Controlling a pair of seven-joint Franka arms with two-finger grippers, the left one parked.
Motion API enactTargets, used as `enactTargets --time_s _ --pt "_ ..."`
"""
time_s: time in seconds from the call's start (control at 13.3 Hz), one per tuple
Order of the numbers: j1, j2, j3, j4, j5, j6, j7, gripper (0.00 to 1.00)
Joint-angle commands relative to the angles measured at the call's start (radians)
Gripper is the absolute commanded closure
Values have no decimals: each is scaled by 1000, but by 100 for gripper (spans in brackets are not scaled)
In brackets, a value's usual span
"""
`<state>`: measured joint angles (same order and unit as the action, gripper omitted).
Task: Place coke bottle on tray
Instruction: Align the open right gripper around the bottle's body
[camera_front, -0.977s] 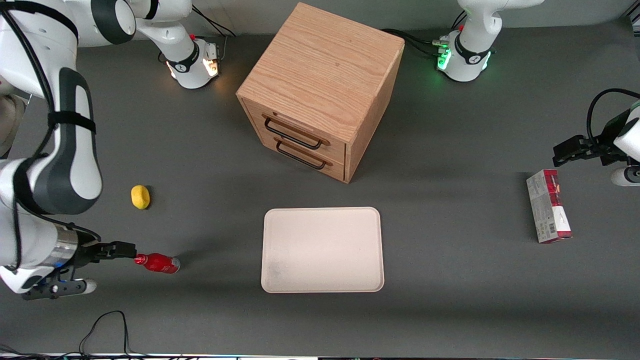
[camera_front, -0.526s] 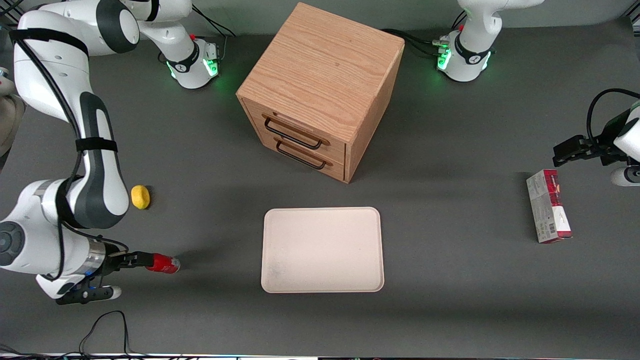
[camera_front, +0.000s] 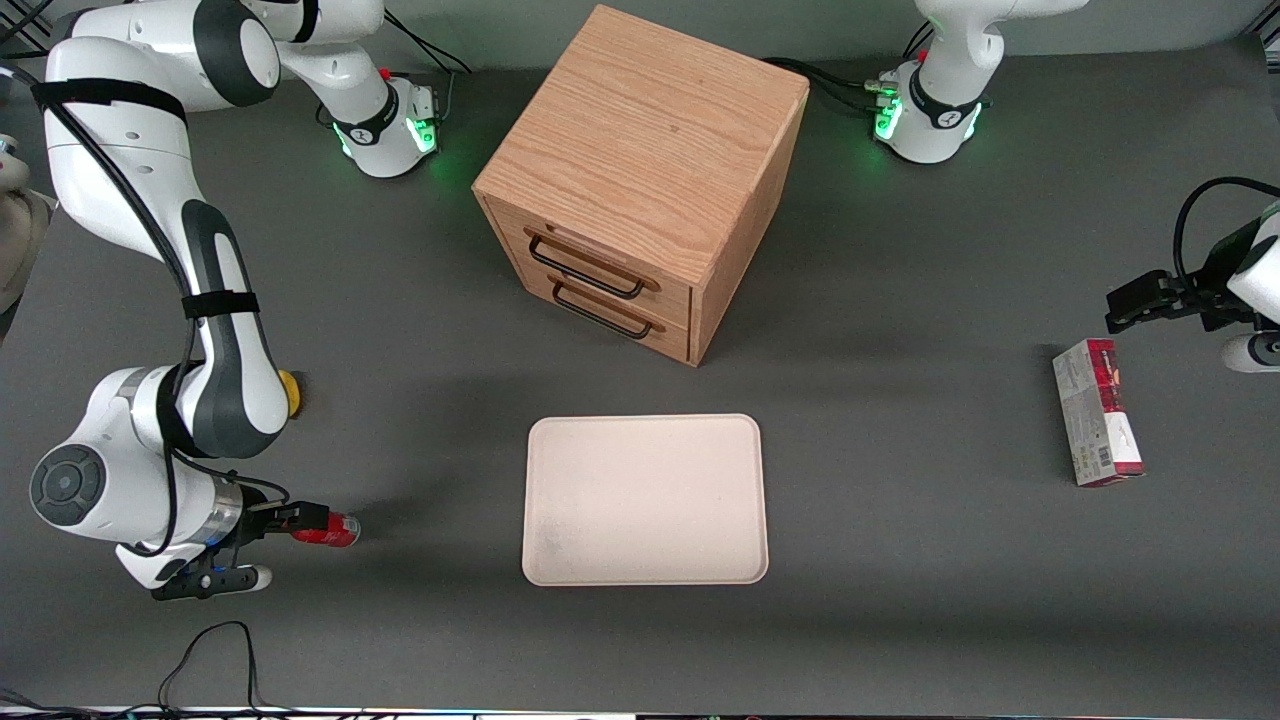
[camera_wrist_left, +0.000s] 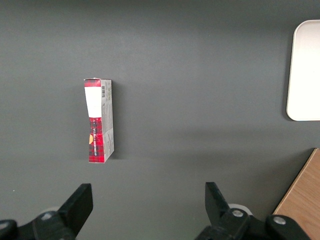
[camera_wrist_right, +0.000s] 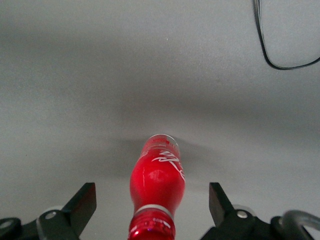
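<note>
- Front view: high above the surface, looking steeply down — both arm bases farthest away.
- Right wrist view: low, close to the bottle, also seen in front view.
- Left wrist view: looks straight down — shares carton and tray.

The coke bottle bears a white cursive script on its red side — the letters are too foreshortened to spell out. The red-and-grey carton carries a barcode near its white end and a line of small print along its red part — neither can be read. No other text shows on the tabletop.
</note>
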<state>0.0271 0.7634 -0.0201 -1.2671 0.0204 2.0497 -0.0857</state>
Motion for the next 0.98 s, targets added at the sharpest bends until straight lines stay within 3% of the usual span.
enactTargets --time_s 0.0,0.6,0.9 --pt "7 -56 -4 -66 18 24 11 0" --pt "5 -78 -4 -83 18 18 6 1" --pt "5 -78 -4 -80 16 17 4 64"
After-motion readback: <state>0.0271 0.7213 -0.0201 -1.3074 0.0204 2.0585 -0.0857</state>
